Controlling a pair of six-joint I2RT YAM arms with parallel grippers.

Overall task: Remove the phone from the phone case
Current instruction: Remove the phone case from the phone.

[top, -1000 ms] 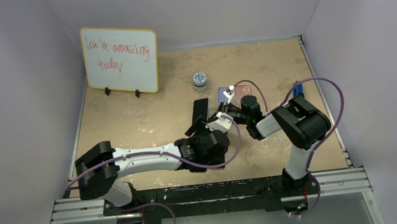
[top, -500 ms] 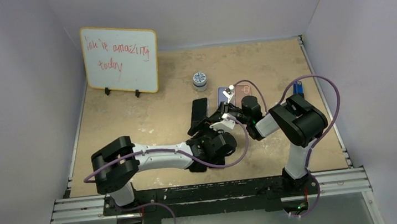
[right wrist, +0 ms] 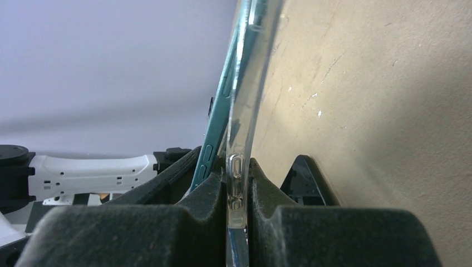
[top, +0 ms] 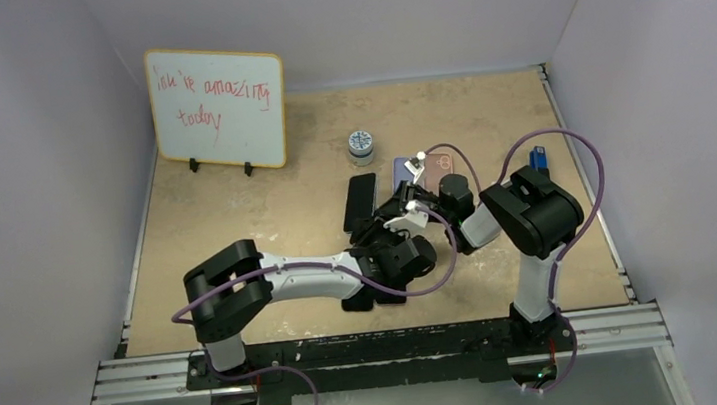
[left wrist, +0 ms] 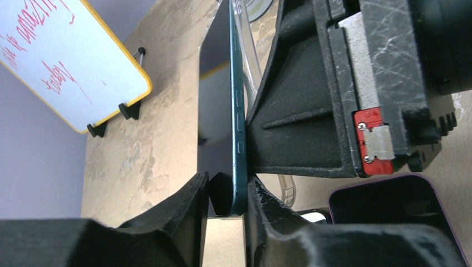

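A teal phone [left wrist: 239,111] stands on edge, half out of a clear phone case [left wrist: 251,50]. My left gripper [left wrist: 227,183] is shut on the phone's lower end: one finger presses its back, the other its dark screen. My right gripper [right wrist: 236,169] is shut on the clear case [right wrist: 247,83], whose button cut-outs sit between the pads. In that view the phone [right wrist: 222,94] leans away from the case to the left. In the top view both grippers meet at mid-table, left [top: 399,228] and right [top: 417,206]; the phone's dark screen sticks out beyond them.
A purple phone [top: 401,171] and a pinkish case [top: 442,163] lie just beyond the grippers. A small round tin [top: 360,144] stands behind them. A whiteboard [top: 217,107] stands at the back left, a blue item [top: 538,156] at the right.
My left gripper has turned a little beside the right one, and its jaws have closed onto the phone. The right gripper has kept its grip on the case, shifting slightly.
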